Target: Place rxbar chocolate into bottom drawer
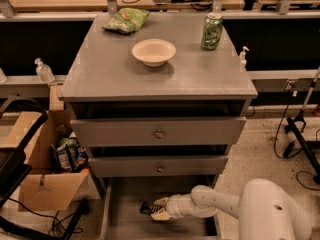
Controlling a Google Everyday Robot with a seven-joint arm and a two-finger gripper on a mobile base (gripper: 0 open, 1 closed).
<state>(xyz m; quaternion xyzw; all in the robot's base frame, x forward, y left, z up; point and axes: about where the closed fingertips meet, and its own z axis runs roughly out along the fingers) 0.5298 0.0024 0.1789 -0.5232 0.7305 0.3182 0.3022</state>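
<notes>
Workbenches line the wall behind a grey cabinet [160,84] (bowl [153,51], green can [212,31] and chip bag [126,20] on top). Low down, the gripper [159,209] reaches into the open bottom drawer [125,224], releasing the rxbar chocolate [147,207] over the drawer's floor.

One cabinet [150,79] has three drawers: two knobbed ones, the top drawer [200,130] and the middle drawer [200,165], plus one bottom drawer [125,221]. On top sit one bowl [153,51], one green can [212,31] and one chip bag [126,20]. Two bottles stand behind, the left bottle [44,70] and the right bottle [243,56], with one cardboard box [47,184] beside. One gripper [161,209], low in the bottom drawer, releases the one rxbar chocolate [148,207].
</notes>
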